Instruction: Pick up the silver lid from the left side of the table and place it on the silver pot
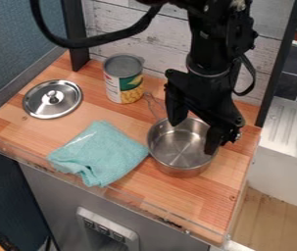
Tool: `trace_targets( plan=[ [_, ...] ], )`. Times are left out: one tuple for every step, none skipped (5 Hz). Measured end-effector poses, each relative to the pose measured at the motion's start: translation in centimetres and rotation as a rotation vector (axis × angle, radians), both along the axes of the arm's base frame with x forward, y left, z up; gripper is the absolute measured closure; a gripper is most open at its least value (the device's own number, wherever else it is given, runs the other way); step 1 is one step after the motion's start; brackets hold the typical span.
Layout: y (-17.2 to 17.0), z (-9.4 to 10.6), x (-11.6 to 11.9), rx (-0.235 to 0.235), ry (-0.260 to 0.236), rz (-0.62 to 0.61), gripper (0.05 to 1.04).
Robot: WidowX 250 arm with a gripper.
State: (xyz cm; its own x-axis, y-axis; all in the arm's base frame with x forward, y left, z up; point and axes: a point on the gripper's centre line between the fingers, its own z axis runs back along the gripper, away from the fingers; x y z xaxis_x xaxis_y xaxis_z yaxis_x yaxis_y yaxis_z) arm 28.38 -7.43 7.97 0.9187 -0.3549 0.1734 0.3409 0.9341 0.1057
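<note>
The gripper [194, 135] hangs over the pot [177, 170], right of centre in the frame, its jaws apart, one tip by the far rim and the other by the right wall; whether either touches the steel is hard to make out from this angle. Handling the pot well calls for jaws square to the wall, one inside and one outside, and a gentle, even squeeze, since smooth, curved metal may slip or tip. The pot is round, shiny and straight-sided, with a looped wire handle [153, 105] towards the can [124, 81], an upright ribbed cylinder at upper centre. At upper left lies a polished round lid [40, 105], knob up. The cloth [101, 154], teal, soft and rumpled, lies just beside the pot on the striped wooden top [206, 201]
</note>
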Motion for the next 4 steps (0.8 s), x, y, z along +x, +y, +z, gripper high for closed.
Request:
trace_targets(
  plan=[
    [0.1,-0.8,-0.2,0.002,0.024,0.004,0.082],
    [3.8,-1.2,0.8,-0.018,-0.008,0.114,0.082],
    [8.8,-1.1,1.2,-0.031,-0.011,0.25,0.082],
    [13.9,-1.2,0.9,-0.014,-0.003,0.333,0.082]
  ],
)
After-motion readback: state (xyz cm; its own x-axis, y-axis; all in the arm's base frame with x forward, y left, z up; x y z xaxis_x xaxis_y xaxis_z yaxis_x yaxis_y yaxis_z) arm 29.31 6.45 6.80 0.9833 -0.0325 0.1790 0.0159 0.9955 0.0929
